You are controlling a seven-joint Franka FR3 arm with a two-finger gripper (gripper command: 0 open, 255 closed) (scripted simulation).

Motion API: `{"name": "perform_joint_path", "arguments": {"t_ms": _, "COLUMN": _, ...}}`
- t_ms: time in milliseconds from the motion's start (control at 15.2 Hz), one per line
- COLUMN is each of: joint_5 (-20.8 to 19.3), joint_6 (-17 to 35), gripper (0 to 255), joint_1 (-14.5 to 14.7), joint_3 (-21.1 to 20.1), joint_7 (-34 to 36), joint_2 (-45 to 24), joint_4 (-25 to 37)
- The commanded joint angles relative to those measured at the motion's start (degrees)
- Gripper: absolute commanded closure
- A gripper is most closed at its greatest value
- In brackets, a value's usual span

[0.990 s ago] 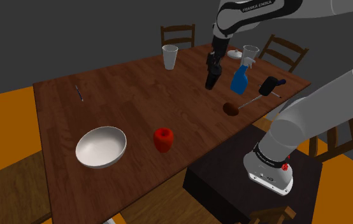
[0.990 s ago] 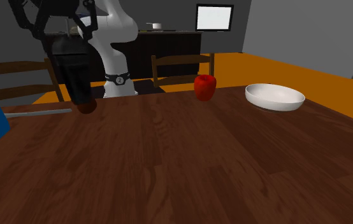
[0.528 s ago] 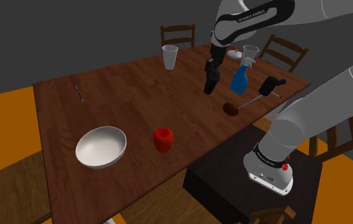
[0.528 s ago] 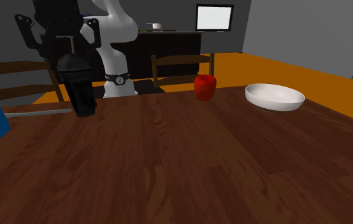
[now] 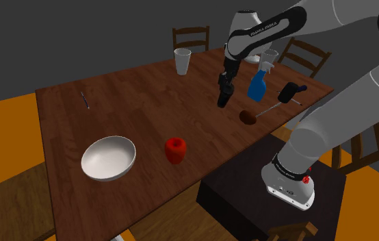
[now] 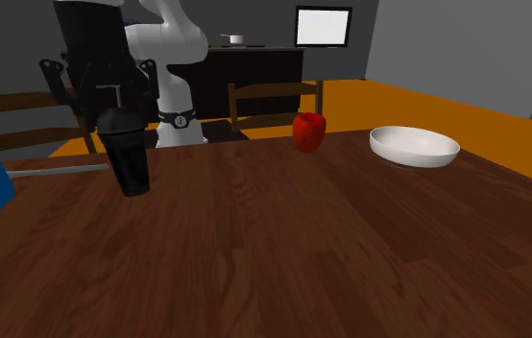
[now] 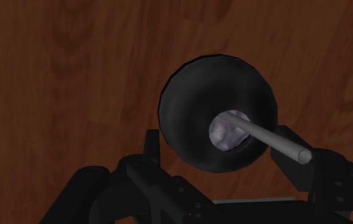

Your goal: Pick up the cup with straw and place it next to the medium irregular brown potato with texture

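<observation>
A black cup with a domed lid and a grey straw hangs nearly upright in my gripper. The gripper is shut on its top from above. In the wrist view the two black fingers clasp the lid on either side. In the second exterior view the cup has its base at or just above the wooden table, with the gripper over it. The brown potato lies on the table a short way from the cup, toward the stand.
A blue spray bottle, a black handled tool and a grey rod lie beyond the potato. A red pepper and a white bowl sit toward the shoulder view's left. Two white cups stand at the far edge.
The gripper has carried the cup lower and a little toward the shoulder view's left, keeping it at about the same slight tilt. It stays shut on the cup.
</observation>
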State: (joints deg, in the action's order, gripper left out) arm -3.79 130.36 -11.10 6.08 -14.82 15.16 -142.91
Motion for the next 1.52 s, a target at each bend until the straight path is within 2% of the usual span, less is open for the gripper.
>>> {"name": "perform_joint_path", "arguments": {"t_ms": 0, "joint_5": 0.0, "joint_6": 2.3, "gripper": 255, "joint_1": 0.0, "joint_3": 0.2, "joint_7": -0.1, "joint_2": -1.3, "joint_4": -0.9}}
{"name": "perform_joint_path", "arguments": {"t_ms": 528, "joint_5": 0.0, "joint_6": 2.3, "gripper": 255, "joint_1": 0.0, "joint_3": 0.2, "joint_7": -0.1, "joint_2": -1.3, "joint_4": -0.9}}
{"name": "perform_joint_path", "arguments": {"t_ms": 594, "joint_5": 0.0, "joint_6": 2.3, "gripper": 0, "joint_1": 0.0, "joint_3": 0.2, "joint_7": -0.1, "joint_2": -1.3, "joint_4": -0.9}}
{"name": "perform_joint_path", "arguments": {"t_ms": 924, "joint_5": 0.0, "joint_6": 2.3, "gripper": 0, "joint_1": 0.0, "joint_3": 0.2, "joint_7": -0.1, "joint_2": -1.3, "joint_4": -0.9}}
{"name": "perform_joint_path", "arguments": {"t_ms": 1188, "joint_5": 0.0, "joint_6": -5.8, "gripper": 0, "joint_1": 0.0, "joint_3": -0.2, "joint_7": 0.0, "joint_2": 3.0, "joint_4": 2.8}}
{"name": "perform_joint_path", "arguments": {"t_ms": 1452, "joint_5": 0.0, "joint_6": -5.8, "gripper": 0, "joint_1": 0.0, "joint_3": -0.2, "joint_7": 0.0, "joint_2": 3.0, "joint_4": 2.8}}
